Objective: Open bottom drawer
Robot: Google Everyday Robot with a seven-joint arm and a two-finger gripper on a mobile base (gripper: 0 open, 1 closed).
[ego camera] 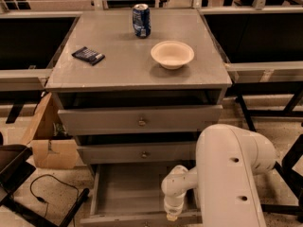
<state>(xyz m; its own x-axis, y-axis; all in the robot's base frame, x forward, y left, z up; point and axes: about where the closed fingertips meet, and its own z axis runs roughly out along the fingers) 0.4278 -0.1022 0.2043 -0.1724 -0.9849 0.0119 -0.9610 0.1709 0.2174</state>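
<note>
You see the bottom drawer (128, 190) standing pulled out at the foot of the cabinet, its grey tray showing below the middle drawer (113, 153) and top drawer (104, 121). The tool (171, 216) sits low at that drawer's front edge, at the end of the white arm (232, 174); you cannot tell whether it is clenched or released. On the surface (123, 65) stand a blue can (141, 20), a pale bowl (172, 54) and a dark packet (88, 55), all apart.

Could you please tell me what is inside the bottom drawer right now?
The bottom drawer is pulled out and its visible grey floor looks bare. The gripper hangs at its front edge, and the arm covers the right side.
</note>
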